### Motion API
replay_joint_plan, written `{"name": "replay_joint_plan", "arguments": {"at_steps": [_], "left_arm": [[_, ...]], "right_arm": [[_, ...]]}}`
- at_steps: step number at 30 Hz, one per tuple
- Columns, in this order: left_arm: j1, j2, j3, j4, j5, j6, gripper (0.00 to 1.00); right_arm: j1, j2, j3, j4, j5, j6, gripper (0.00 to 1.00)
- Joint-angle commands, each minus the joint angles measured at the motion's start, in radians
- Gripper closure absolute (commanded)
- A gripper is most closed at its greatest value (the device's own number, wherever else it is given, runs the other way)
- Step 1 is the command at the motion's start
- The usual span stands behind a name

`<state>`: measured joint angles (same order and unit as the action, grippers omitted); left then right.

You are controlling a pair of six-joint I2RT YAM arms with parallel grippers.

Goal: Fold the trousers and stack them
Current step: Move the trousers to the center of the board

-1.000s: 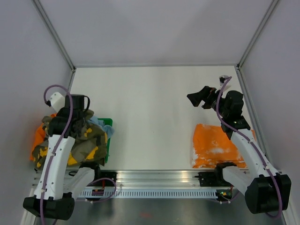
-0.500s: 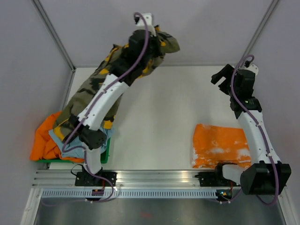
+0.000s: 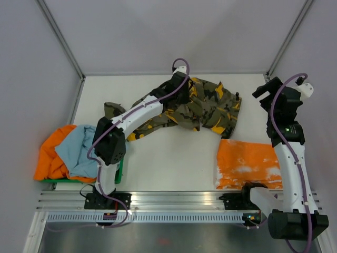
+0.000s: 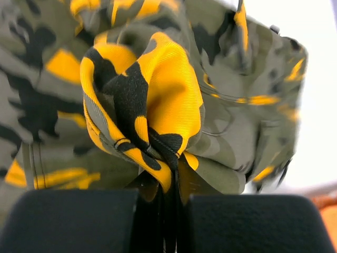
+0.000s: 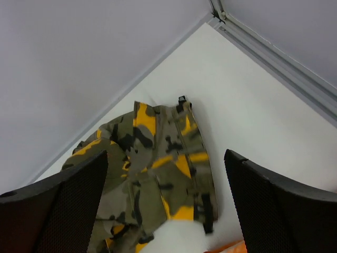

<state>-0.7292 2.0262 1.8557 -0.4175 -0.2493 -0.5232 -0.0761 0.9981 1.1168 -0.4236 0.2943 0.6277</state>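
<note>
Fingers [image 4: 68, 224] of the left gripper [image 4: 167, 211] are pressed tight together. They pinch a bunch of the trousers [image 4: 158, 89] between them. The cloth puffs out above the fingers in a yellow and black fold.

The left arm [image 3: 142, 113] reaches a long way out from its base, across the table [image 3: 174, 163] to the far middle. Its wrist sits right on top of the trousers [image 3: 210, 105]. The trousers lie crumpled on the far part of the table, a bit to the right. One leg trails off to the left under the arm.

The right gripper [image 3: 266, 89] has its fingers [image 5: 58, 205] wide apart and holds nothing. The right arm [image 3: 292, 153] stands up tall on the right side. Its gripper is near the far right corner, beside the trousers and not touching them.

The table is white. A folded orange cloth [image 3: 245, 163] lies near the right arm, just beside the trousers. On the left edge is a green bin [image 3: 120, 171] with an orange garment [image 3: 47, 158] and a light blue garment [image 3: 79, 153] piled over it. Grey walls [image 3: 184, 37] stand all around.
</note>
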Motion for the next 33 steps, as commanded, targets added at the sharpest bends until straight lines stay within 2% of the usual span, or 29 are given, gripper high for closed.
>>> {"name": "replay_joint_plan", "arguments": {"at_steps": [1, 3, 5, 6, 7, 8, 10, 14, 17, 20, 22, 24, 26, 27, 28, 30, 33], "left_arm": [[0.071, -0.196, -0.065, 0.062, 0.065, -0.095, 0.98], [0.123, -0.242, -0.134, 0.055, 0.143, -0.089, 0.97], [0.198, -0.294, -0.165, 0.054, 0.308, 0.002, 0.94], [0.233, -0.303, -0.164, 0.034, 0.406, 0.044, 0.89], [0.24, -0.308, -0.158, -0.036, 0.442, 0.09, 0.86], [0.241, -0.317, -0.153, -0.082, 0.459, 0.182, 0.86], [0.234, -0.34, -0.199, -0.139, 0.476, 0.239, 0.86], [0.228, -0.473, -0.476, -0.048, 0.464, 0.185, 0.86], [0.228, -0.504, -0.555, -0.006, 0.441, 0.143, 0.85], [0.228, -0.497, -0.578, -0.023, 0.414, 0.141, 0.83], [0.226, -0.488, -0.572, -0.081, 0.328, 0.144, 0.77], [0.226, -0.494, -0.566, -0.118, 0.256, 0.155, 0.51], [0.226, -0.524, -0.566, -0.129, 0.208, 0.172, 0.33], [0.228, -0.537, -0.566, -0.133, 0.174, 0.176, 0.14], [0.228, -0.567, -0.567, -0.138, 0.164, 0.187, 0.07], [0.228, -0.592, -0.57, -0.15, 0.13, 0.196, 0.01], [0.225, -0.633, -0.55, -0.194, 0.117, 0.206, 0.0]], "right_arm": [[-0.001, 0.013, -0.035, 0.031, 0.006, -0.029, 0.02], [-0.001, 0.031, -0.04, 0.039, -0.03, -0.043, 0.02], [-0.001, 0.046, -0.055, 0.06, -0.084, -0.054, 0.02], [0.001, 0.066, -0.061, 0.066, -0.104, -0.056, 0.02], [0.001, 0.077, -0.077, 0.077, -0.124, -0.059, 0.02], [0.001, 0.105, -0.084, 0.097, -0.17, -0.06, 0.02], [0.001, 0.138, -0.104, 0.115, -0.245, -0.068, 0.02], [0.002, 0.271, -0.146, 0.198, -0.398, -0.056, 0.02], [0.038, 0.383, -0.167, 0.235, -0.489, -0.045, 0.02], [0.143, 0.466, -0.16, 0.246, -0.498, -0.031, 0.02], [0.228, 0.488, -0.175, 0.273, -0.475, -0.008, 0.02], [0.272, 0.508, -0.193, 0.301, -0.426, 0.039, 0.02], [0.285, 0.517, -0.206, 0.287, -0.379, 0.056, 0.02], [0.291, 0.519, -0.21, 0.273, -0.356, 0.049, 0.02], [0.292, 0.522, -0.21, 0.232, -0.301, 0.04, 0.02], [0.294, 0.524, -0.207, 0.201, -0.252, 0.004, 0.02], [0.294, 0.531, -0.204, 0.166, -0.202, -0.026, 0.02]]}}
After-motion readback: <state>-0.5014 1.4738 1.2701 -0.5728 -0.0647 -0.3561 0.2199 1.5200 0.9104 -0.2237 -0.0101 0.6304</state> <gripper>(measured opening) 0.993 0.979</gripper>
